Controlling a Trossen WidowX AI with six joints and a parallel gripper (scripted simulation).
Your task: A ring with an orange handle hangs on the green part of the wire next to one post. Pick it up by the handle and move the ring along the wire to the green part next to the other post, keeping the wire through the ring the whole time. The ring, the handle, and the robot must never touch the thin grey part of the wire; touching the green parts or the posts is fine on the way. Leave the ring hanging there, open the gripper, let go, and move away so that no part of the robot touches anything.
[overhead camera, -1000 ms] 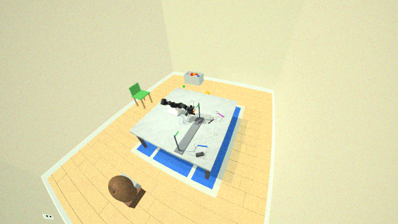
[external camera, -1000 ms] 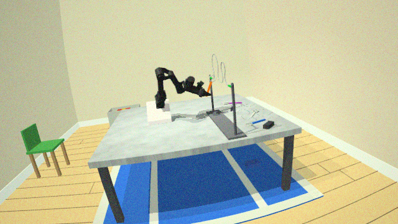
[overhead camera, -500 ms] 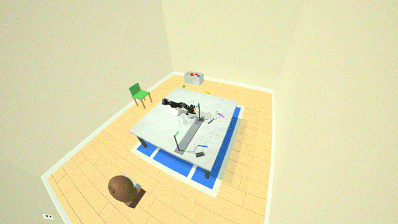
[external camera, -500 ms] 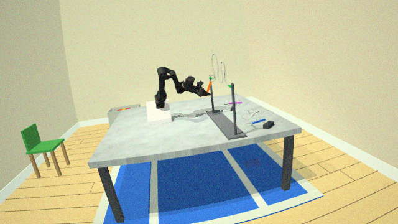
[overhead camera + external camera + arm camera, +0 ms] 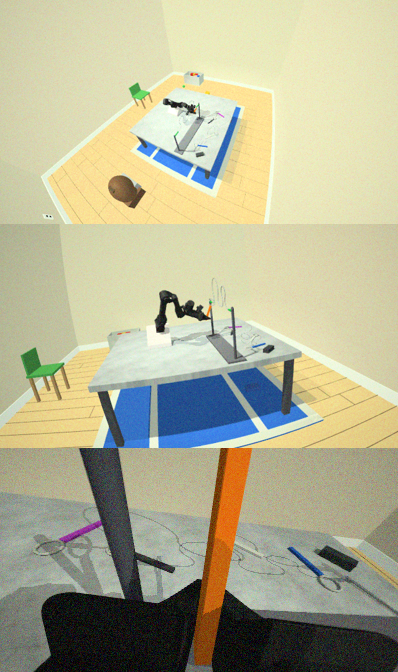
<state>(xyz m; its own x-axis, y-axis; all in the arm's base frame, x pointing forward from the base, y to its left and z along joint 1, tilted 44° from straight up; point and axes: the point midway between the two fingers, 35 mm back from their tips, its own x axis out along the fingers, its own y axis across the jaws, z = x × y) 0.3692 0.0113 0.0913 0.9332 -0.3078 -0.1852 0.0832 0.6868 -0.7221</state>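
Note:
My gripper (image 5: 194, 111) (image 5: 208, 318) (image 5: 205, 586) is shut on the orange handle (image 5: 195, 109) (image 5: 209, 311) (image 5: 227, 508), near its lower end. The handle rises steeply from the fingers. In the exterior view the ring's small outline shows at the green part (image 5: 210, 302) by the far post (image 5: 212, 325) (image 5: 199, 110) (image 5: 112, 513); whether it touches the wire is too small to tell. The wrist view does not show the ring. The thin grey wire loops high between the posts. The other green part (image 5: 176, 134) (image 5: 230, 310) is at the near post (image 5: 176, 143) (image 5: 234, 333).
The posts stand on a long grey base (image 5: 190, 134) (image 5: 224, 348). Beyond it lie a magenta stick (image 5: 221, 115) (image 5: 235, 326) (image 5: 80, 531), a black stick (image 5: 156, 562), a blue stick (image 5: 203, 145) (image 5: 259, 345) (image 5: 305, 560) and a black block (image 5: 199, 154) (image 5: 268, 349) (image 5: 338, 558).

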